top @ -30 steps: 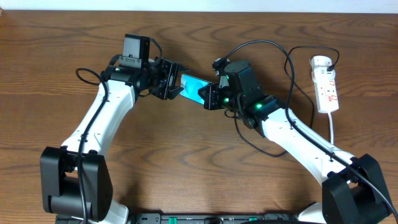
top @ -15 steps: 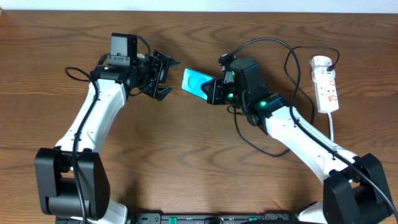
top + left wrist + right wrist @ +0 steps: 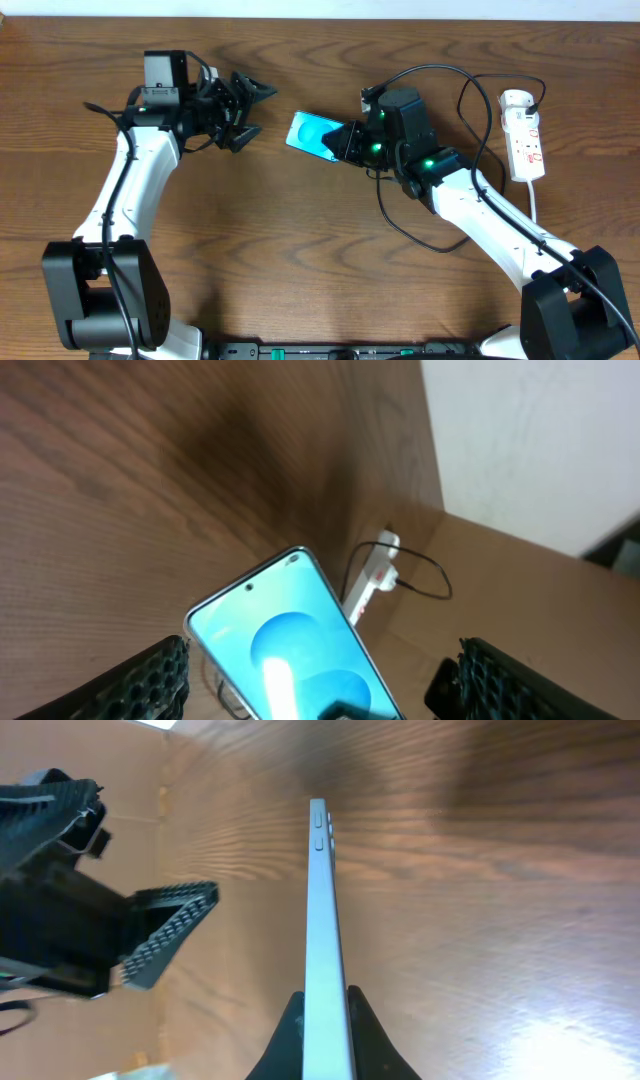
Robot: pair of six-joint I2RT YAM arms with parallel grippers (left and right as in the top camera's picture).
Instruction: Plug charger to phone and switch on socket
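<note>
The phone (image 3: 310,134), turquoise screen up, hangs tilted above the table. My right gripper (image 3: 347,143) is shut on its right end. The right wrist view shows the phone (image 3: 320,910) edge-on, pinched between the fingers (image 3: 288,1030) of the right gripper (image 3: 322,1015). My left gripper (image 3: 247,106) stands open a short way left of the phone, apart from it. From the left wrist, the phone (image 3: 285,635) shows beyond the open left gripper (image 3: 322,655). The white socket (image 3: 524,135) lies far right. The thin black charger (image 3: 463,110) loops beside it; its connector tip is hidden.
The socket's white cord (image 3: 536,205) runs toward the front right. A thicker black arm cable curls over the right arm. In the left wrist view the socket (image 3: 373,568) and a cable loop (image 3: 430,575) lie against a pale wall (image 3: 530,440) at the back.
My left gripper let go of the phone's left end, opened wide and drew back to the left. The right gripper stayed shut on the phone, which barely moved.
</note>
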